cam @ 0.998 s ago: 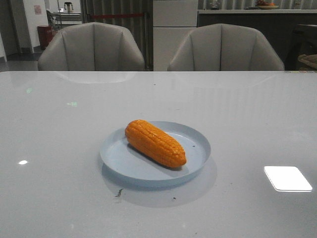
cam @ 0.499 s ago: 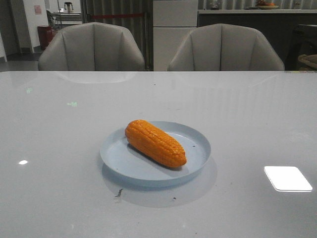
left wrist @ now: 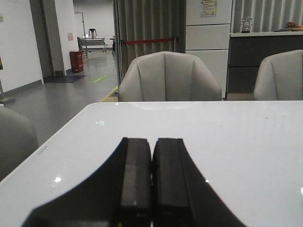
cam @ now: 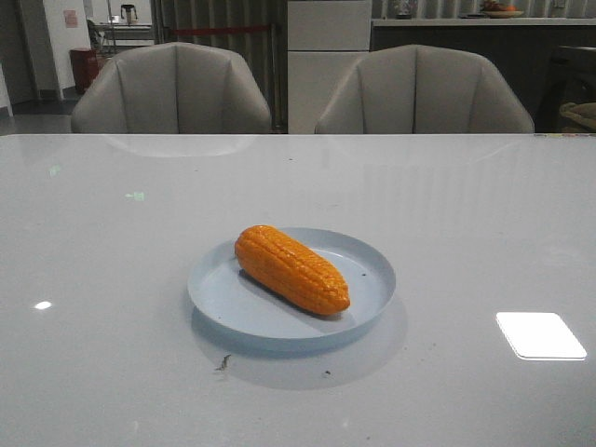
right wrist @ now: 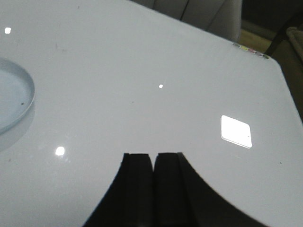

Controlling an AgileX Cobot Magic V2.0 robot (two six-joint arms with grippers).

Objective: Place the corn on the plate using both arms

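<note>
The orange corn (cam: 291,269) lies diagonally on the pale blue plate (cam: 368,261) in the middle of the table in the front view, its tapered end toward the front right. Neither arm shows in the front view. My left gripper (left wrist: 152,140) is shut and empty, over bare table, with corn and plate out of its view. My right gripper (right wrist: 154,155) is shut and empty over bare table; part of the plate's rim (right wrist: 29,97) shows in its view, well apart from the fingers.
Two grey chairs (cam: 172,88) (cam: 424,90) stand behind the table's far edge. A bright light reflection (cam: 540,334) lies on the glossy tabletop at the front right. Small dark specks (cam: 223,361) lie in front of the plate.
</note>
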